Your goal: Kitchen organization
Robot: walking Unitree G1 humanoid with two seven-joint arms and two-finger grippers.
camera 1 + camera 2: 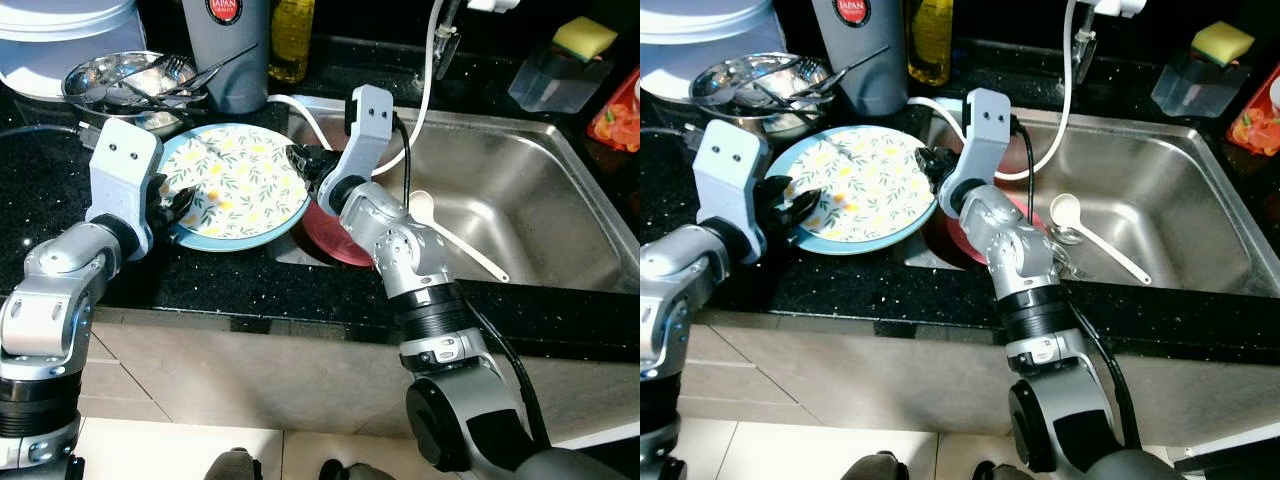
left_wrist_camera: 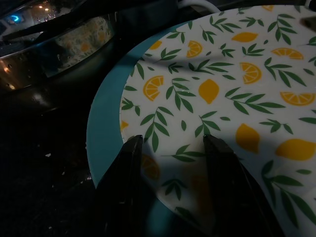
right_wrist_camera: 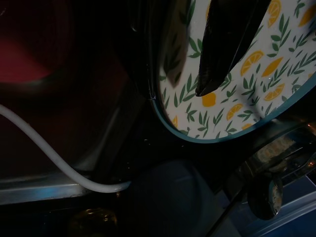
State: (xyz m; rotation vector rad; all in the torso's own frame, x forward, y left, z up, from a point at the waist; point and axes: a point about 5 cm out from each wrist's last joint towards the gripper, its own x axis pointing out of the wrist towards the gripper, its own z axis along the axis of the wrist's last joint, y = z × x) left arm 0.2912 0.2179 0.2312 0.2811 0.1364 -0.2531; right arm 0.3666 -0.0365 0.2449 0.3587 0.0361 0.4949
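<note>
Two grippers meet at one lemon-patterned plate [image 1: 235, 185] in the left eye view: it lies on the black counter [image 1: 200, 280] with its right side reaching over the left rim of the steel sink [image 1: 560, 150]. The left gripper [image 1: 180, 208] is at the plate's near left edge and the right gripper [image 1: 300, 163] at its right edge, above a red plate [image 1: 335, 245] lying in the sink's near left corner. A white spoon [image 1: 450, 235] rests on the sink floor. Toward the counter's back left stand a steel bowl [image 1: 120, 80] holding utensils, a grey canister [image 1: 225, 50] and a yellow bottle [image 1: 292, 35]; a sponge [image 1: 585, 38] sits on a clear holder at the back right. In the right eye view a white hose [image 1: 1065, 100] hangs from the tap into the sink. In the left wrist view the two black fingers [image 2: 224, 173] stand apart over the patterned face just inside the plate's blue rim; whether they touch it I cannot tell. In the right wrist view one finger [image 3: 224, 44] lies across the plate's face near its rim, the other is lost in the dark, so whether the pair is clamped on the plate cannot be told.
</note>
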